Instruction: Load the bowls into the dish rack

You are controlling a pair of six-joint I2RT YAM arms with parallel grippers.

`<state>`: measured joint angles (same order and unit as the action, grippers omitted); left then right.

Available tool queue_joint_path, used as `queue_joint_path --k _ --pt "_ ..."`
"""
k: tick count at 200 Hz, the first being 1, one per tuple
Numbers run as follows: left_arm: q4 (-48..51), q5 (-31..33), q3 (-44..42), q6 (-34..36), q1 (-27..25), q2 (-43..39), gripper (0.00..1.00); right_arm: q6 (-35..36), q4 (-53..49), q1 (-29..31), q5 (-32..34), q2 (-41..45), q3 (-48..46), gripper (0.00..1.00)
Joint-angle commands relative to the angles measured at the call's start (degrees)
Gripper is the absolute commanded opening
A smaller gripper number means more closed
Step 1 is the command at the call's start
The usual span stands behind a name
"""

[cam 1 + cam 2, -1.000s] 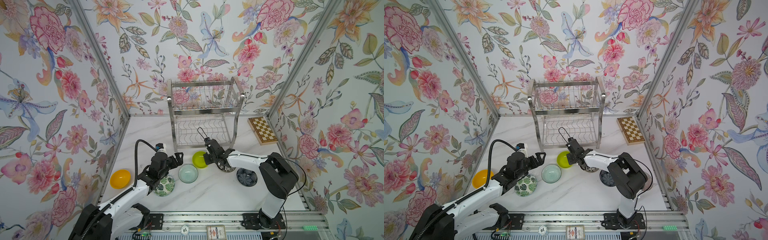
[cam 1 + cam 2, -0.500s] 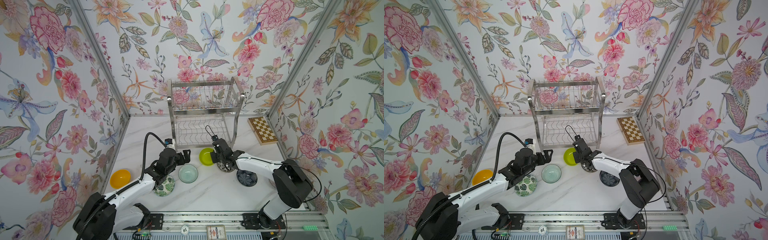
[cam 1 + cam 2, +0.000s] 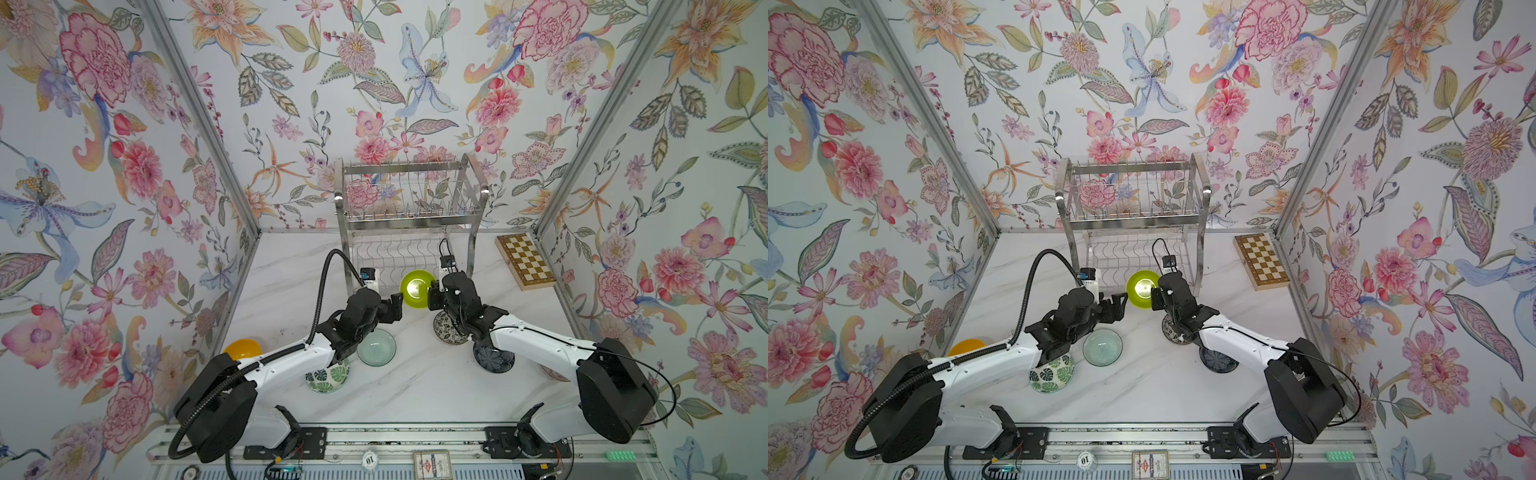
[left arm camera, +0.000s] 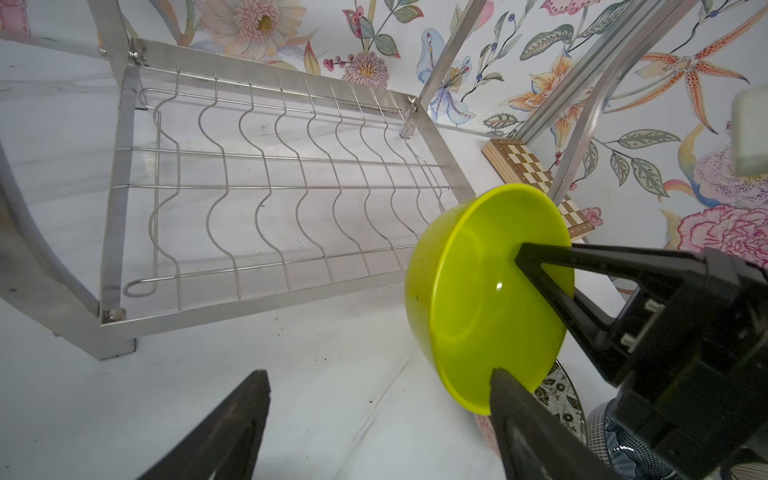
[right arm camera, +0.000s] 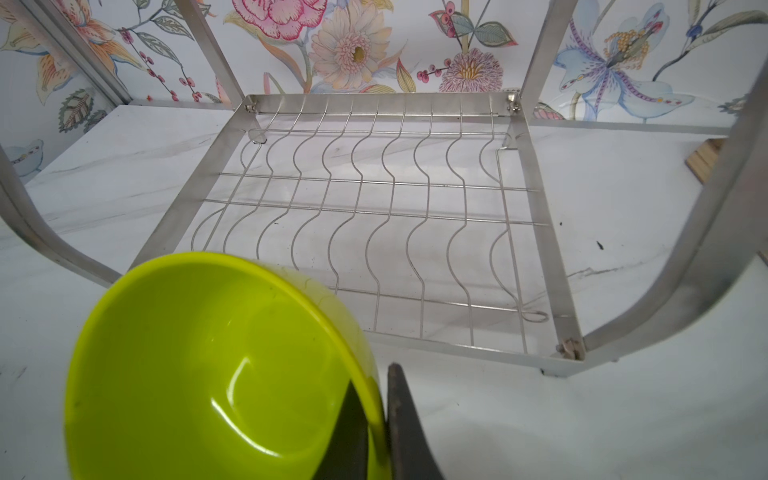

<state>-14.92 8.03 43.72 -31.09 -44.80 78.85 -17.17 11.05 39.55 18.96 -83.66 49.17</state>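
The right gripper [image 3: 431, 296] of a two-armed tabletop robot pinches the rim of a glossy, round lime-yellow bowl [image 3: 415, 289], one finger inside the wall and one outside. It holds the bowl tipped on edge just in front of the lower tier of the two-tier shiny steel wire dish rack [image 3: 409, 224], lifted off the white marble-look table [image 3: 415, 399]. The tilt looks deliberate: a bowl standing on edge would slide between the wavy wire slots [image 5: 374, 208] of that tier, which holds nothing yet, like the tier above. The left gripper [image 3: 394, 305] hovers at the bowl's other side, also in front of the rack, its jaws parted and gripping nothing. In the left wrist view one black finger [image 4: 523, 415] sits against the bowl's lower rim, seemingly placed to steady it, though contact cannot be confirmed. Farther out in front of the rack, six more bowls lie on the table: a pale aqua glass bowl [image 3: 376, 347], a white bowl with green leaves [image 3: 328, 378], an orange-yellow bowl [image 3: 243, 347], a black-and-white floral bowl [image 3: 446, 330], a dark navy bowl [image 3: 494, 359] and a pinkish-brown bowl partly hidden by the right arm. A wooden chessboard [image 3: 524, 259] lies beside the rack on the right arm's side, apart from the work.
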Motion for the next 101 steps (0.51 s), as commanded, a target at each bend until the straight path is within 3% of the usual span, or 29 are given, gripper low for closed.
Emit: queue_joint_path --k 1,45,86,101 --pt "-2.41 3.30 1.90 1.12 -0.89 1.99 0.82 -2.82 6.37 1.48 4.41 0.16 -0.36 0.00" --pt "-5.31 4.45 2.40 -1.73 -1.02 5.22 0.75 -3.94 8.94 4.04 12.48 -0.88 -0.03 0.00" --pt "-4.83 5.06 4.16 -2.57 -1.00 6.62 0.69 -2.93 13.45 5.96 13.25 -0.61 -0.56 0.00" --pt "-4.27 5.56 4.65 -2.79 -1.00 7.10 0.62 -2.08 15.34 6.98 14.28 -0.42 -0.86 0.00"
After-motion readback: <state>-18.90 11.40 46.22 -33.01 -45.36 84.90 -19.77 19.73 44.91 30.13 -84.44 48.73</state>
